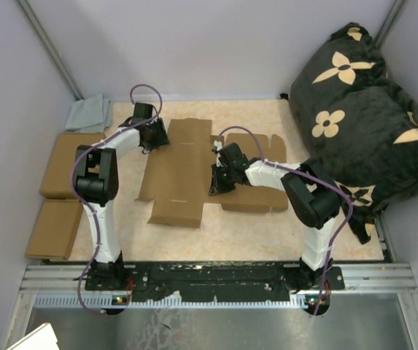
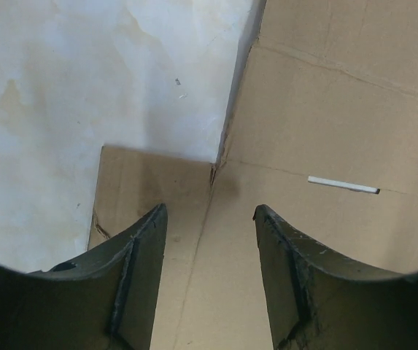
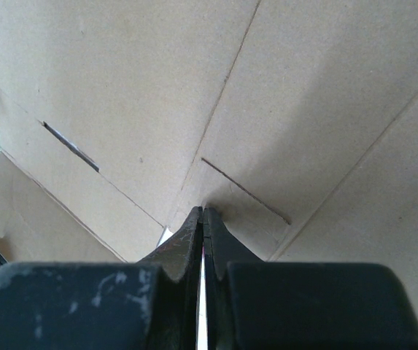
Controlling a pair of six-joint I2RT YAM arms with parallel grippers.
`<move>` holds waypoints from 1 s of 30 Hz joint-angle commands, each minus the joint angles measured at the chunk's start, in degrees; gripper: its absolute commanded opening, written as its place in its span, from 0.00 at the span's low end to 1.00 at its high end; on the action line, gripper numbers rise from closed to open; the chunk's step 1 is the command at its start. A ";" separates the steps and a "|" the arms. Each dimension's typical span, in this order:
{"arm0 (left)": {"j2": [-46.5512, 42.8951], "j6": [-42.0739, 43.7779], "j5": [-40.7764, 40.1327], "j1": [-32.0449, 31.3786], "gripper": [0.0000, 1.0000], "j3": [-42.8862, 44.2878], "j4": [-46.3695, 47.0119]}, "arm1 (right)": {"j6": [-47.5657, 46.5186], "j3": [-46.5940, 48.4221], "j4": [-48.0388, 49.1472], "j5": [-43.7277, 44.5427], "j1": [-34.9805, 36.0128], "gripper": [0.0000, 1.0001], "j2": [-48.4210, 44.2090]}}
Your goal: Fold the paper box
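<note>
Where the paper box (image 1: 176, 175) lies: flat and unfolded in the middle of the desk (image 1: 267, 233). It is a brown die-cut sheet, with its long main panel running away from the arms and a shorter flapped part off to the right.
Sheet surface: plain corrugated brown, crossed by straight creases. The left wrist view shows a narrow slot (image 2: 343, 185) cut in it.
Left tool (image 1: 154, 135): at the far left corner of the sheet. Its fingers (image 2: 132, 277) stand well apart with nothing between them. The left wrist view puts them over the spot where a small flap meets the main panel, with bare desk beyond.
Right tool (image 1: 219, 177): at the right edge of the main panel, where the right-hand part joins it. Its fingers (image 3: 187, 240) are together, with only a hairline gap and nothing seen clamped. The tips sit close against the cardboard where several creases meet; whether they press on it cannot be told.
Right arm (image 1: 274, 173): stretched across the right-hand part of the sheet.
Far brown box (image 1: 63, 175): flat on the desk's left side, apart from the sheet.
Near brown box (image 1: 54, 230): just in front of the far one.
Cloth (image 1: 88, 114): grey-blue, in the far left corner, behind the far brown box.
Cushion (image 1: 369, 109): black with beige flowers, filling the far right corner.
</note>
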 commanded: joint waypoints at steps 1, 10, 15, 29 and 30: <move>1.74 -0.51 0.11 -0.15 0.59 -1.10 -0.75 | -2.66 -2.01 -7.98 5.81 0.03 0.00 5.38; -4.31 0.88 -1.17 -0.06 0.67 0.51 -3.95 | -3.51 0.08 -10.47 6.87 0.04 0.04 -0.49; -14.72 1.14 -0.49 -0.12 0.75 -3.92 -1.79 | -4.91 5.32 -14.56 9.01 0.03 0.13 -7.44; -29.57 -1.45 -3.42 -0.07 0.79 -22.93 -3.64 | -9.65 6.87 -22.81 14.23 -12.93 0.38 -25.50; -29.65 -1.75 -3.22 -0.07 0.79 -24.02 -3.96 | -9.94 5.61 -22.56 14.35 -13.58 0.36 -24.66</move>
